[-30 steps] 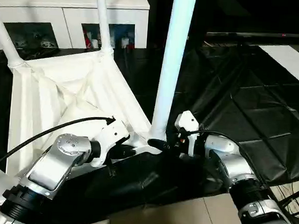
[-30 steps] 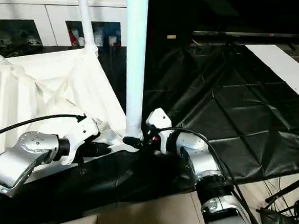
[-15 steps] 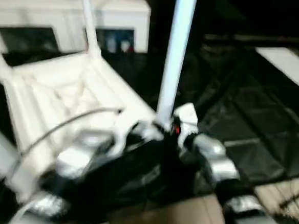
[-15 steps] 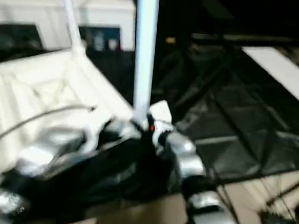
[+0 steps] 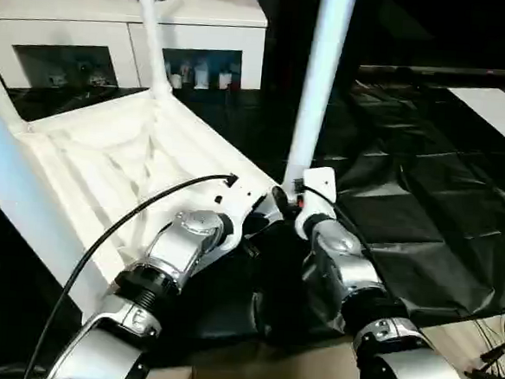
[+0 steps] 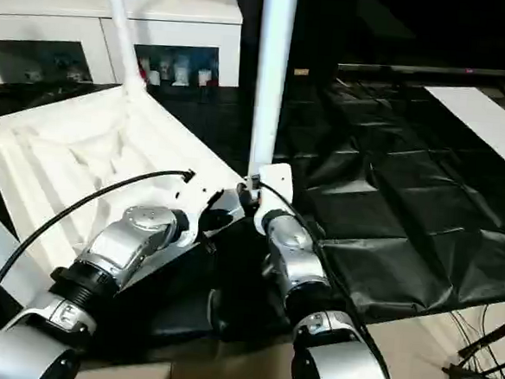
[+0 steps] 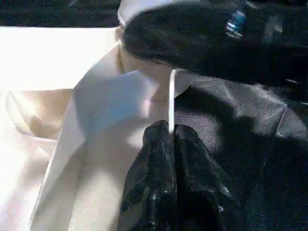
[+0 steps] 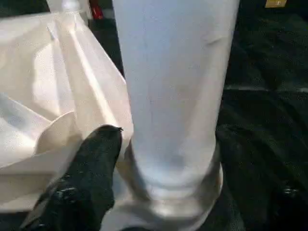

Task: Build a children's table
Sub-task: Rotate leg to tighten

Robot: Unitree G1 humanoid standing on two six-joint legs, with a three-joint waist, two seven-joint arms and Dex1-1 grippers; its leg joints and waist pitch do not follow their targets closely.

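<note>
- Your table top (image 5: 107,158) lies underside up, left of centre in the head views, on black sheeting (image 5: 424,210).
- Corner sockets are the only holders here: the near one (image 8: 168,204), centre frame, has a leg (image 5: 321,81) standing in it; the far one, upper left, holds another leg (image 5: 149,30).
- Left gripper (image 7: 171,132) — fingers clenched on the top's thin edge rib by that socket.
- Right gripper (image 5: 279,200) — at the leg's base; only one finger (image 8: 91,163) shows clearly, but it's partly open.
- White cabinet (image 5: 117,24) along the top edge.

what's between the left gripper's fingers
A thin white rib of the table top, pinched between the left gripper fingers, as the left wrist view shows.
</note>
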